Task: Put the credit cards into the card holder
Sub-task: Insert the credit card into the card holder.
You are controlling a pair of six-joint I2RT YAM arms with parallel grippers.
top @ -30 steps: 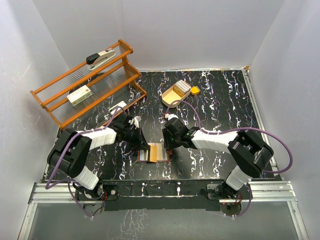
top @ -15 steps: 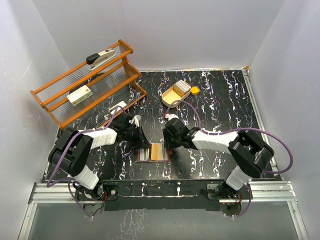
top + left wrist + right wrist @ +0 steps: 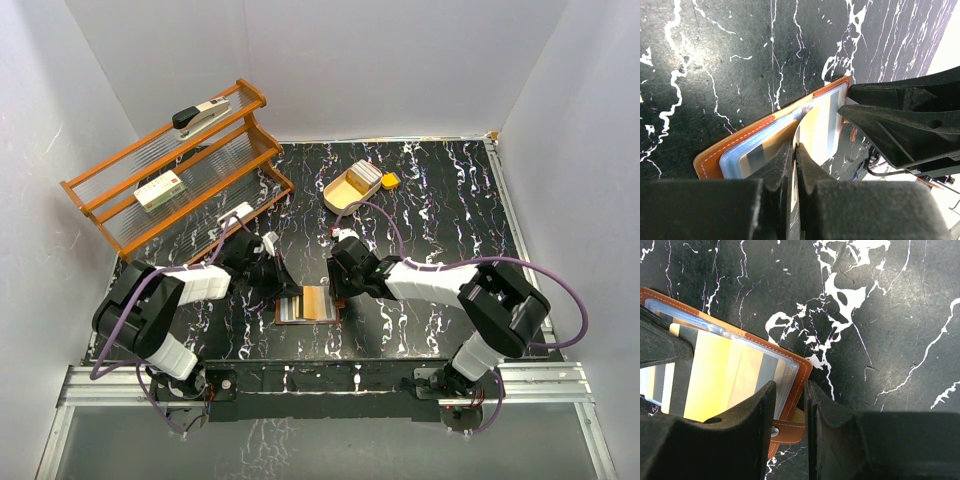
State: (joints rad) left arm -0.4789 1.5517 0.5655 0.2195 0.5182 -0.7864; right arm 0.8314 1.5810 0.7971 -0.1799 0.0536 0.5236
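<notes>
Pinching a card (image 3: 812, 127), left fingers (image 3: 774, 167); right fingers (image 3: 752, 412) grip card holder (image 3: 801, 369).

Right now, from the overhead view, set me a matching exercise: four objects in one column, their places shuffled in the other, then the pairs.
Objects:
A. stapler
B. white-and-green box
C. yellow block
D. card holder

Places:
1. beside the tray
2. lying open on the table
3. top shelf of the rack
4. middle shelf of the rack

Pairs: A-3, B-4, C-1, D-2
</notes>
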